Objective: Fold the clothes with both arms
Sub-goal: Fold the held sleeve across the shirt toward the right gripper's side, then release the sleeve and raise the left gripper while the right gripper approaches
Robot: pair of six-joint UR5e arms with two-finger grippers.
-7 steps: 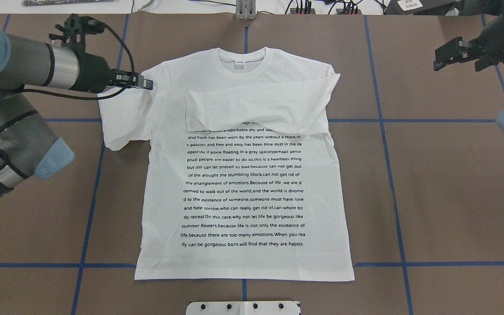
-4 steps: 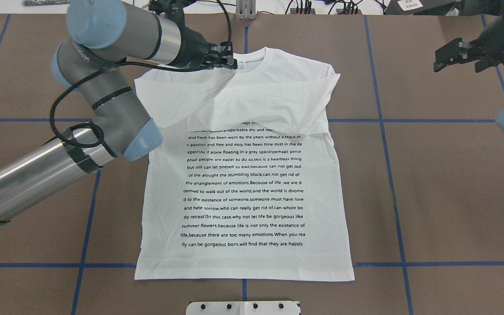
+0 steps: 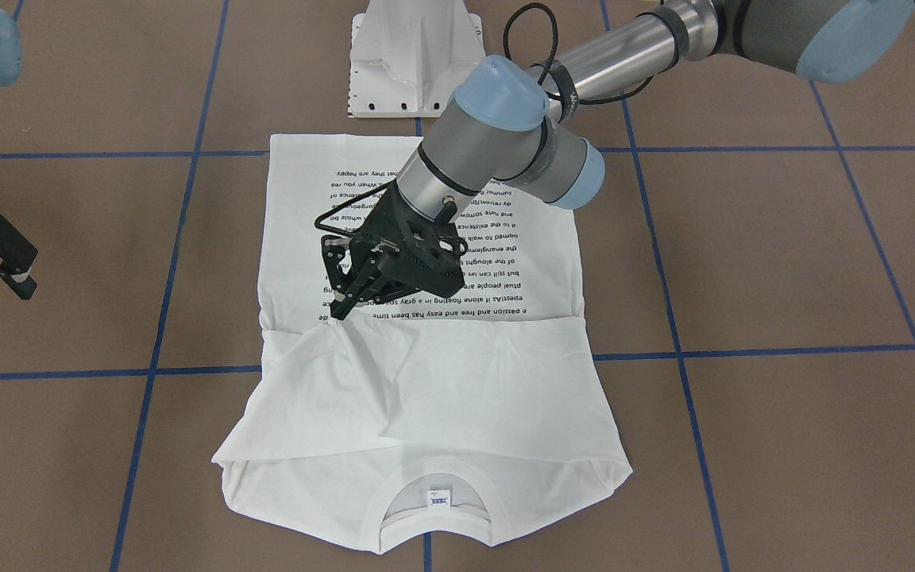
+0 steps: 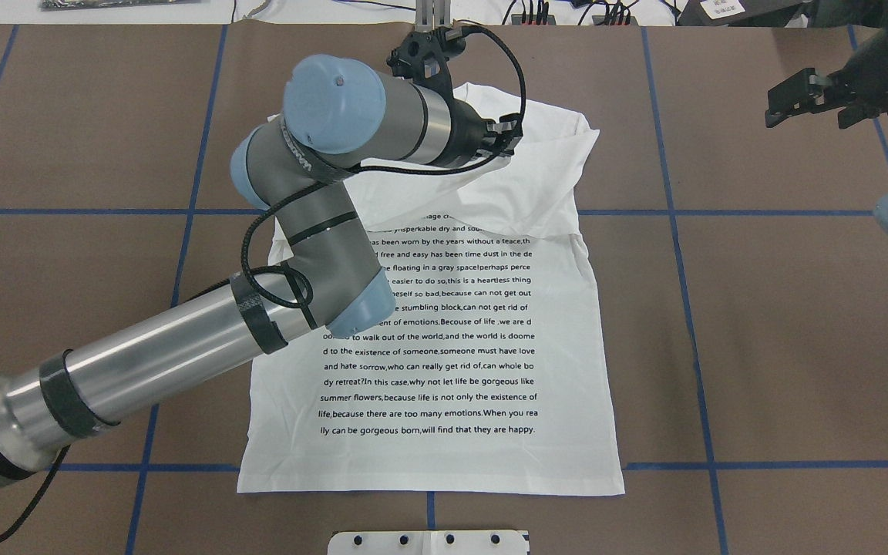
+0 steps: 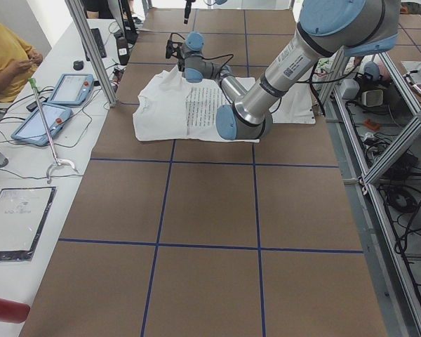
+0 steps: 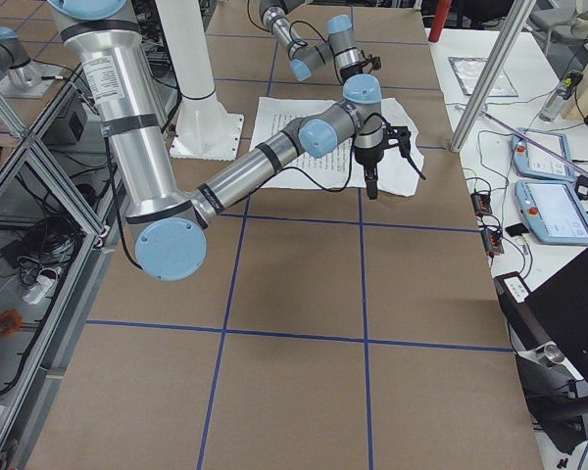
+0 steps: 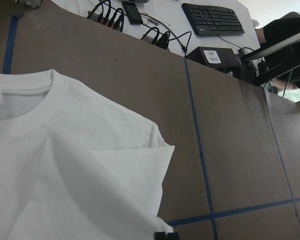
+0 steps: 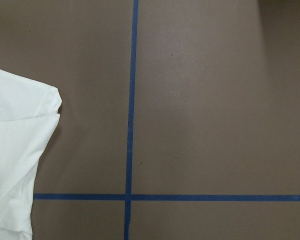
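Across the T-shirt [image 3: 299, 206], left tool [image 3: 337, 310] clamped on the sleeve [image 3: 362, 357], clearest from the front, right tool [image 3: 3, 253] spread apart.

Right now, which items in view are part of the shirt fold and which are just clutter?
In the job:
T-shirt, one sleeve pinched and drawn across the chest
left gripper, shut on that sleeve
right gripper, open, clear of the shirt

Lying about:
white pedestal
two tablets
keyboard
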